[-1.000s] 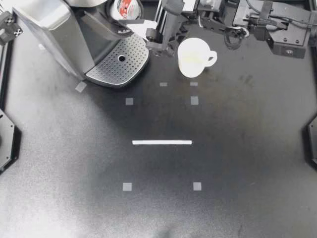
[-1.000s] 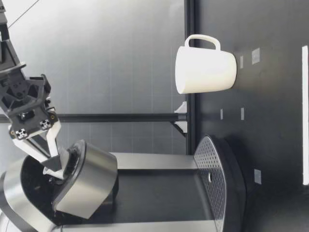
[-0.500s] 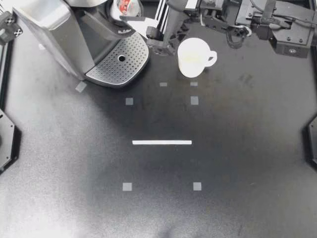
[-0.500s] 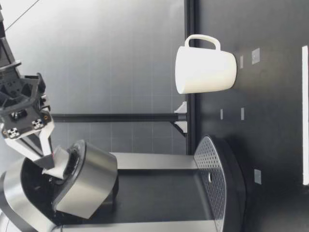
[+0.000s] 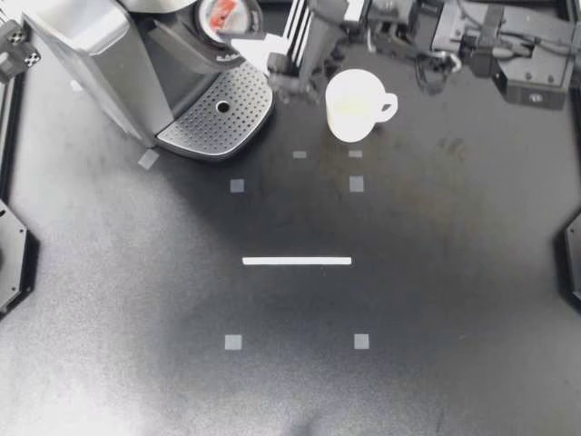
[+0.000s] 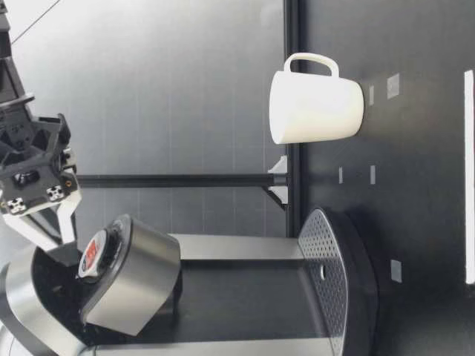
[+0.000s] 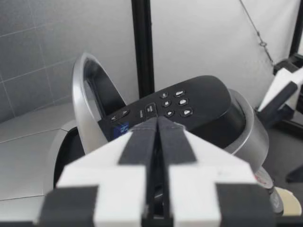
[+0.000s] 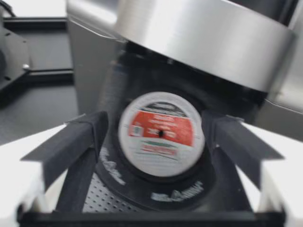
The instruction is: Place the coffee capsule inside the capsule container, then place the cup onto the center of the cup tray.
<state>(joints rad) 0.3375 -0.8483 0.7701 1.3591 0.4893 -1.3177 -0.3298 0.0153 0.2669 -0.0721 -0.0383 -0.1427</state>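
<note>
The coffee capsule [image 5: 225, 13], with its red and white lid, sits in the capsule container [image 5: 205, 34] of the coffee machine. My right gripper [image 5: 243, 27] hangs open just above it. In the right wrist view the capsule [image 8: 161, 134] lies between the spread fingers [image 8: 78, 142], touching neither. The low view shows that right gripper [image 6: 50, 231] a little above the capsule [image 6: 92, 253]. The white cup [image 5: 354, 104] stands upright on the table, right of the perforated cup tray [image 5: 218, 116]. My left gripper [image 7: 157, 137] is shut on nothing, behind the machine's raised lid [image 7: 189, 113].
The coffee machine's silver body [image 5: 91, 54] fills the table's back left corner. My right arm [image 5: 472, 36] stretches along the back edge, passing just behind the cup. A white tape line [image 5: 297, 261] and small grey squares mark the middle of the table.
My right gripper has spread its fingers a little wider and lifted slightly. The capsule now rests in the container. The cup has not moved.
</note>
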